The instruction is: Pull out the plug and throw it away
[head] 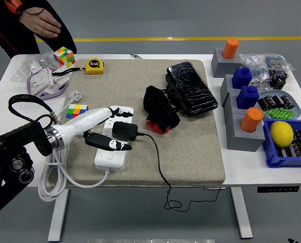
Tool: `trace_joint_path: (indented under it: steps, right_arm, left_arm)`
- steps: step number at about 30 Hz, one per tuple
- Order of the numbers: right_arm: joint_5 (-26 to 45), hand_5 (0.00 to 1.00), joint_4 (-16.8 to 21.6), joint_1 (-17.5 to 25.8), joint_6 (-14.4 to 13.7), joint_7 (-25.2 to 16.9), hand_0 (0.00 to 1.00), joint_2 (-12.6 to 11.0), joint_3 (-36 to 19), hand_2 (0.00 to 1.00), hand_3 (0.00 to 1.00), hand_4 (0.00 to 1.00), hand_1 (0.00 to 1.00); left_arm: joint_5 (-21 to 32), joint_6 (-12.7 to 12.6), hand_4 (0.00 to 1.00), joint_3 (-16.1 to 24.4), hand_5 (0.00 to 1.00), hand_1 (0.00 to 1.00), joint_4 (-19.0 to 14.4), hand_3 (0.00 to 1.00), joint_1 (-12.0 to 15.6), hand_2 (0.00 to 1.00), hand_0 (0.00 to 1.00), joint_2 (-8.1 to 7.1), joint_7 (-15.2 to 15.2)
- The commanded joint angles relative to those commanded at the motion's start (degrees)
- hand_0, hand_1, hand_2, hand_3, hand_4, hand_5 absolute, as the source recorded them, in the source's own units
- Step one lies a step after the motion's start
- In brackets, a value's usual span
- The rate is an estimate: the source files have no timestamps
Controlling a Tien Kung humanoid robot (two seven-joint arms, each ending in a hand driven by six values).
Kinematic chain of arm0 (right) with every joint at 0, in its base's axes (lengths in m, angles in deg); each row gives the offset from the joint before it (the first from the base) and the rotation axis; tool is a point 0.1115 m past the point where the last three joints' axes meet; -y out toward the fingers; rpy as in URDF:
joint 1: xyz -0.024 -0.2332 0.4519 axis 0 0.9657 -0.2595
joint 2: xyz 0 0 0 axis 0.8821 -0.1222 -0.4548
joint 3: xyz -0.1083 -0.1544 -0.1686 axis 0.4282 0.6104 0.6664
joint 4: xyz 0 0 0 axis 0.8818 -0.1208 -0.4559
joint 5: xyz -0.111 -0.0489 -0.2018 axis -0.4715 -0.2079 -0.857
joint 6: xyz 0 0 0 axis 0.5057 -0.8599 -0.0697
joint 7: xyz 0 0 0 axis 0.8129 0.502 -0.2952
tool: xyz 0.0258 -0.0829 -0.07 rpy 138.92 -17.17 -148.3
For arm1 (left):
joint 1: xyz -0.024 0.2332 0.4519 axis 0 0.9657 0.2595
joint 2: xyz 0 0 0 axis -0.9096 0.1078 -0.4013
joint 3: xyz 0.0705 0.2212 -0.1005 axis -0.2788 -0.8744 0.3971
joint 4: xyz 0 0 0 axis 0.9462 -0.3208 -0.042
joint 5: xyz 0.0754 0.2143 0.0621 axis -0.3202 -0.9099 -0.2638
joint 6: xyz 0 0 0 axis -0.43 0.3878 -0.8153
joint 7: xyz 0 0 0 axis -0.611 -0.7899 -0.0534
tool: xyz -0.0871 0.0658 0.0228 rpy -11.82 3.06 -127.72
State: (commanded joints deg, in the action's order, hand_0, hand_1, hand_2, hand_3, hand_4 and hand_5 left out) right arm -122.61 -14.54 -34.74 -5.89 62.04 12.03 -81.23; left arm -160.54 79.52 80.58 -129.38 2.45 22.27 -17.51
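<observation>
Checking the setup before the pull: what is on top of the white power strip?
A black plug adapter sits plugged into the power strip, its cable trailing right. The left hand lies across the strip, fingers by the adapter. The sockets beneath them are covered.

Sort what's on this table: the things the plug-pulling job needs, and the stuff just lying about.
For the job: black plug, white power strip, left hand reaching over the strip.

Lying about: two puzzle cubes, tape measure, black case, lemon, blue bin, orange cylinders. A person's hand hovers at the far corner.
</observation>
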Motion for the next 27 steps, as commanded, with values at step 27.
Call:
trace_joint_path:
  steps: [27]
  right_arm:
    - [0.64,0.45,-0.14,0.05,-0.04,-0.05,0.634,-0.21,0.89,0.681,0.598,0.993,0.674]
  left_arm:
    - [-3.8,-2.1,0.921,-12.14,0.141,0.732,20.14,0.803,-13.97,0.705,0.69,7.94,-0.23]
